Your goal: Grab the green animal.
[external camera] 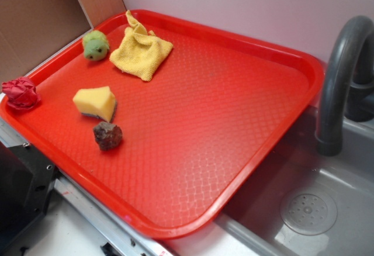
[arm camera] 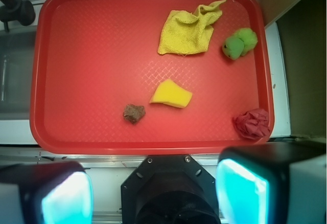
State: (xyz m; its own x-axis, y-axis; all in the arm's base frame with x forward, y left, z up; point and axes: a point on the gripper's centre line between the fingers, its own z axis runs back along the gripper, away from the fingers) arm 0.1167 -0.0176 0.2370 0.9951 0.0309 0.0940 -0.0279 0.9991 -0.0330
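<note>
The gripper (arm camera: 153, 193) fills the bottom of the wrist view, its two pale blue-lit fingers (arm camera: 66, 196) spread wide apart with nothing between them, poised off the near edge of the red tray (arm camera: 92, 55) and touching nothing on it.

Just beyond that edge, at the tray's near right corner in the wrist view, a crumpled dark-red object (arm camera: 253, 123) sits against the rim. Farther in, a small brown rock-like lump (arm camera: 134, 113) lies close to the near edge, and a yellow sponge wedge (arm camera: 171, 94) lies just beside it, apart from it, toward the tray's middle.

The green animal (arm camera: 240, 43) rests on the tray close to its right edge, near the far right corner in the wrist view. In the exterior view the same toy (external camera: 95, 45) sits near the corner by the brown panels (external camera: 41, 16), its pale face turned out over the tray. A rumpled yellow cloth (arm camera: 189, 29) lies near it along the far edge, close but not touching.

Between the gripper and the green animal, the dark-red object is the nearest thing to the direct line along the right edge; the sponge wedge and the brown lump lie off to the side. The rest of the tray is bare. A grey sink (external camera: 327, 203) with a dark curved faucet (external camera: 342, 75) adjoins the tray's opposite edge.
</note>
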